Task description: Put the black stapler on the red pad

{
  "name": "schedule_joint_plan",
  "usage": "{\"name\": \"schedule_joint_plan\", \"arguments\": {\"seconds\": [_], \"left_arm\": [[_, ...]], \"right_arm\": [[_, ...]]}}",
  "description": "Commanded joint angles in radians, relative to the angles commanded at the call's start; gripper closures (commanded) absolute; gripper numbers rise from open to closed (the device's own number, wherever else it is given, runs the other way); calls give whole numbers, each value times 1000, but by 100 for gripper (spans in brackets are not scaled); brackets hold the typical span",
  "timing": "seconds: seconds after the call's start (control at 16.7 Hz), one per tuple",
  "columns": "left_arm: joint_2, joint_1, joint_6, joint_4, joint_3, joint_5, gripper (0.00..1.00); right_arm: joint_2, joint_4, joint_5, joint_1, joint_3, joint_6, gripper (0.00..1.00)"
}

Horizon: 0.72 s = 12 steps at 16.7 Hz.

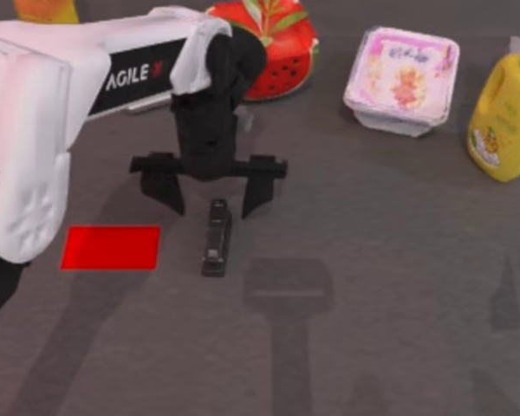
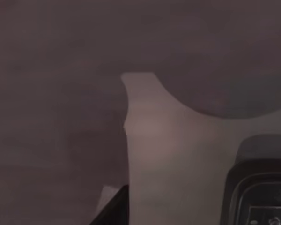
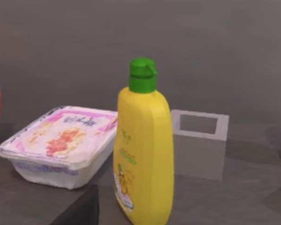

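White-shelled, the left arm's black two-finger gripper (image 1: 213, 208) hangs with fingers spread wide just over the far end of the small narrow black stapler (image 1: 216, 237), apparently straddling it for a grasp, which lies on the counter (image 1: 381, 260) just right of the flat bright-red pad (image 1: 111, 248).

Dark grey-brown matte table (image 1: 399, 260), soft arm shadows across it, dim grey backdrop beyond.

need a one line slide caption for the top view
Left gripper open above the black stapler, which lies on the table just right of the red pad.
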Motion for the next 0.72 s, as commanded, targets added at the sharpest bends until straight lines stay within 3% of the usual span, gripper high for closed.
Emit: {"name": "schedule_joint_plan", "arguments": {"seconds": [0.48, 0.72], "left_arm": [[0, 0, 0, 0, 0, 0, 98], [0, 0, 0, 0, 0, 0, 100]], "right_arm": [[0, 0, 0, 0, 0, 0, 0], [0, 0, 0, 0, 0, 0, 0]]}}
